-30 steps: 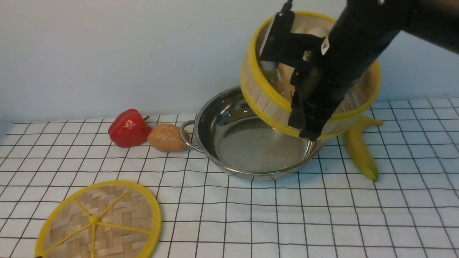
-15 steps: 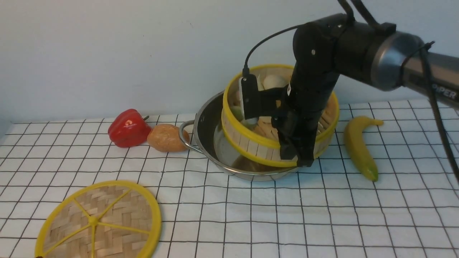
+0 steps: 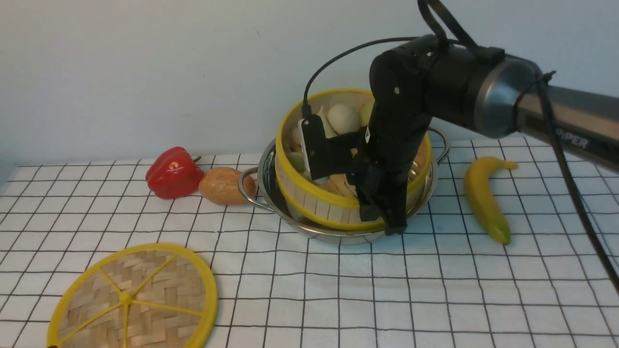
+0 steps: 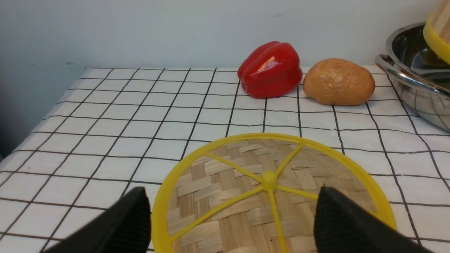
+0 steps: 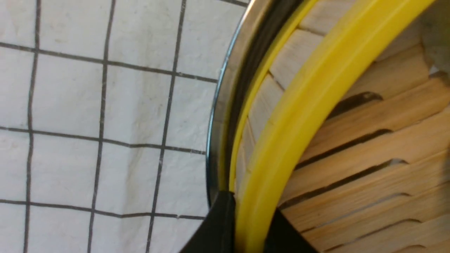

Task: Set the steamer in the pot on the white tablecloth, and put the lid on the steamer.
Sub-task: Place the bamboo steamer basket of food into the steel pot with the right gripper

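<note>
Spread under everything: the white tablecloth (image 3: 435, 290), crossed by a thin black grid. Reaching in from the right, above the cloth: the right arm (image 3: 464, 92), black, bent down at the wrist. Standing mid-table toward the back wall: the pot (image 3: 319, 235), shiny steel, one looped handle at its left, another at its far right. Sitting inside the pot: the steamer (image 3: 309, 203), lower yellow rim showing just above the pot's near edge; cannot tell whether its floor touches the pot's bottom. Lying flat at the cloth's near left corner, well apart from the pot: the lid (image 3: 130, 297), spokes up. Right of the pot, apart from it: a banana (image 3: 483, 198). Left of the pot: a red pepper (image 3: 174, 173) and, just beside the pot's left handle, a brown roll (image 3: 223, 185). Clamped on the steamer's near wall: the right gripper (image 5: 250, 230), nearly closed, one finger inside the yellow top rim, the other outside, between basket and pot. Poised short of the lid's near edge: the left gripper (image 4: 233, 225), spread wide, holding nothing, a finger toward either side of the disc. Inside the steamer, at its far side: pale dumplings (image 3: 342, 117).
</note>
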`<move>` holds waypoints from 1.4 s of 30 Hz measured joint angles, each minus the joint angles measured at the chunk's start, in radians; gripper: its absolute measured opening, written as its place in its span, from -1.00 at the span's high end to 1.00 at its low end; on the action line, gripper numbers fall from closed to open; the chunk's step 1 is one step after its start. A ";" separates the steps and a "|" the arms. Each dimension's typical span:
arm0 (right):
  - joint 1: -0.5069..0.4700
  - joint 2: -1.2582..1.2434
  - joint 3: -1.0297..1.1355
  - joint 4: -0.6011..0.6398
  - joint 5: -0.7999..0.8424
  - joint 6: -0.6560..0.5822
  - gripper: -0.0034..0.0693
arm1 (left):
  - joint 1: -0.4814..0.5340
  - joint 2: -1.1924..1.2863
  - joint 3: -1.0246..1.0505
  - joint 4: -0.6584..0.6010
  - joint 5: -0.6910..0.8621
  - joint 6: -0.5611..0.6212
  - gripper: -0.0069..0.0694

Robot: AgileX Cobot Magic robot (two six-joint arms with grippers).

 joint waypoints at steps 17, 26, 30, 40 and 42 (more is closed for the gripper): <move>0.001 0.013 0.000 -0.036 -0.097 -0.037 0.75 | 0.000 0.000 0.000 0.000 0.000 0.000 -0.70; 0.001 0.067 0.000 -0.049 -0.115 -0.051 0.75 | 0.000 0.000 0.000 0.000 0.000 0.000 -0.70; -0.006 0.083 0.000 -0.068 -0.119 -0.047 0.75 | 0.000 0.000 0.000 0.000 0.000 0.000 -0.70; -0.026 0.090 0.000 -0.050 -0.136 -0.039 0.75 | 0.000 0.000 0.000 0.000 0.000 0.000 -0.70; -0.026 0.090 0.000 -0.036 -0.141 -0.039 0.75 | 0.000 0.000 0.000 0.000 0.000 0.001 -0.70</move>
